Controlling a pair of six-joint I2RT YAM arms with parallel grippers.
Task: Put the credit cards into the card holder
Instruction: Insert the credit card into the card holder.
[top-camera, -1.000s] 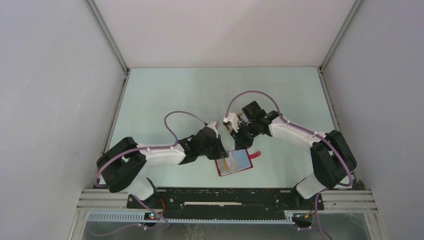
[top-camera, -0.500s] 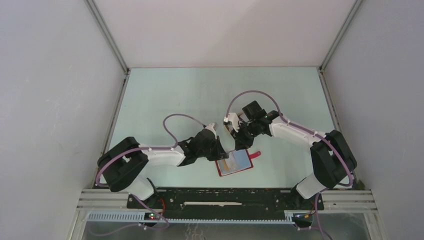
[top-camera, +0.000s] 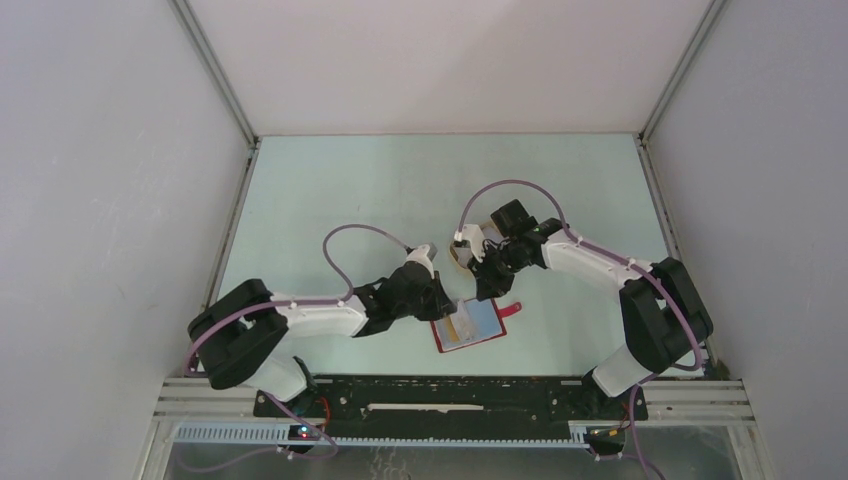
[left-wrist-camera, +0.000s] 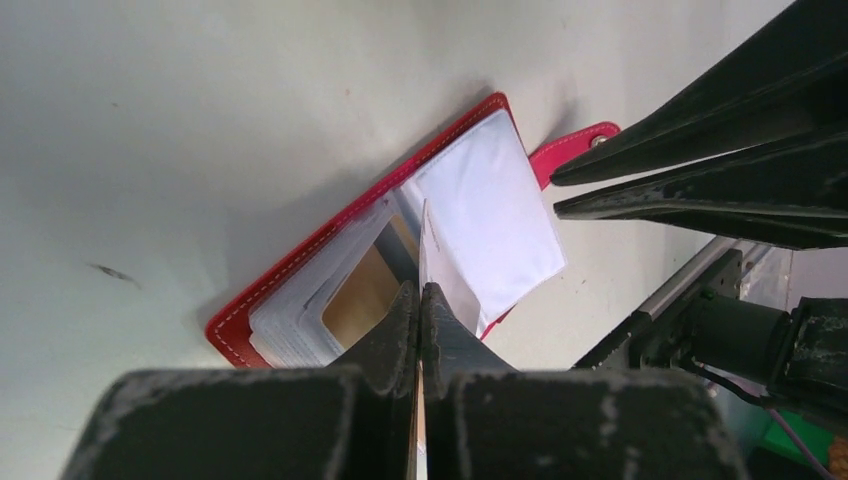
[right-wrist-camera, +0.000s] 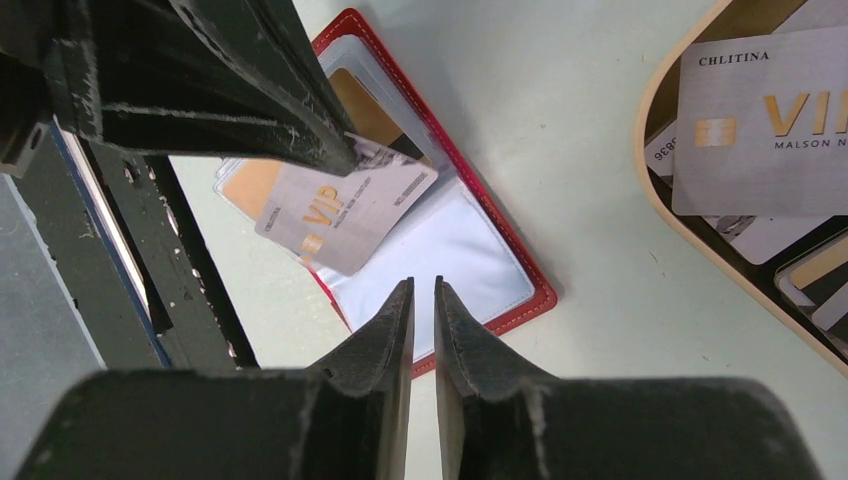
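Red wallet lies open on the table near the arm bases; the left gripper pinches a card over its pockets. Right gripper, nearly closed, holds nothing. A skewed card could miss the slot and jam.

Bright, even overhead light; soft shadows beside the wallet; near fingers blur in both wrist views.
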